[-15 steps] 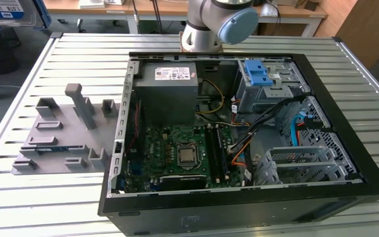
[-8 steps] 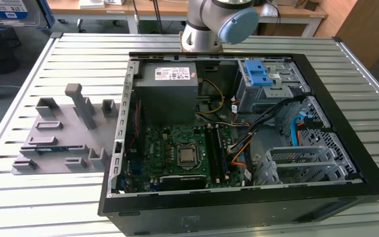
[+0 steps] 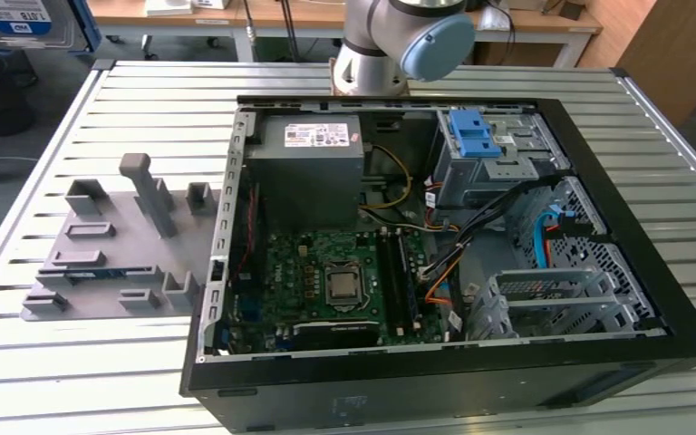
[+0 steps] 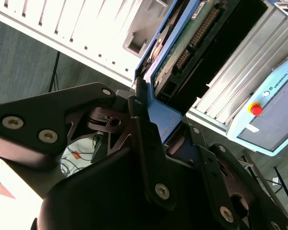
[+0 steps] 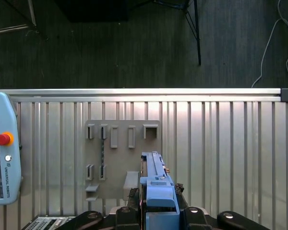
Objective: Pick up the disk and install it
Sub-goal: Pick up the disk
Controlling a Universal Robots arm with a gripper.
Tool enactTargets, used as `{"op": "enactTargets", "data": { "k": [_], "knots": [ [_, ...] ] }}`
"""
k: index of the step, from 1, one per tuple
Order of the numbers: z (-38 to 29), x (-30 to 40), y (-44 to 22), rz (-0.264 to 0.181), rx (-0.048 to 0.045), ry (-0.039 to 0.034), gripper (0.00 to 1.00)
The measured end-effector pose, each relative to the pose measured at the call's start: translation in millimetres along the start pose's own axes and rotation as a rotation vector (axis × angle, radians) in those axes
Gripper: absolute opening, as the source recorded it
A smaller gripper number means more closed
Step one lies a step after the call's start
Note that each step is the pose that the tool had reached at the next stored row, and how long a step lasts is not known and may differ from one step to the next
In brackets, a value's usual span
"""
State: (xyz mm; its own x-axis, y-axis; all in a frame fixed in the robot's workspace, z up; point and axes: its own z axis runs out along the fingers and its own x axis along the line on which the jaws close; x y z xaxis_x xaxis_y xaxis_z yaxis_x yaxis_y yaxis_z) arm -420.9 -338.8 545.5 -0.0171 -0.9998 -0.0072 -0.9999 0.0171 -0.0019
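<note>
Slatted metal desk [image 5: 221, 143] noted beneath; in both wrist views the hand [image 4: 164, 123] is clenched on the blue-framed disk [image 5: 156, 178], held edge-on aloft over the grey slotted fixture [image 5: 116, 158], open computer case [image 3: 445, 385] lying beside that fixture.

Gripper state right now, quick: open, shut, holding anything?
Gripper: shut on the disk, gripping its blue carrier bracket.
</note>
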Motion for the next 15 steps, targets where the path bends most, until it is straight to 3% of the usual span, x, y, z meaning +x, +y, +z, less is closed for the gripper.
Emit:
{"op": "enactTargets", "data": {
  "k": [5, 15],
  "knots": [
    [0.0, 3.0, -0.2, 0.000, 0.0000, 0.0000, 0.37],
    [0.4, 18.8, -2.6, 0.000, 0.0001, -0.0001, 0.37]
  ]
}}
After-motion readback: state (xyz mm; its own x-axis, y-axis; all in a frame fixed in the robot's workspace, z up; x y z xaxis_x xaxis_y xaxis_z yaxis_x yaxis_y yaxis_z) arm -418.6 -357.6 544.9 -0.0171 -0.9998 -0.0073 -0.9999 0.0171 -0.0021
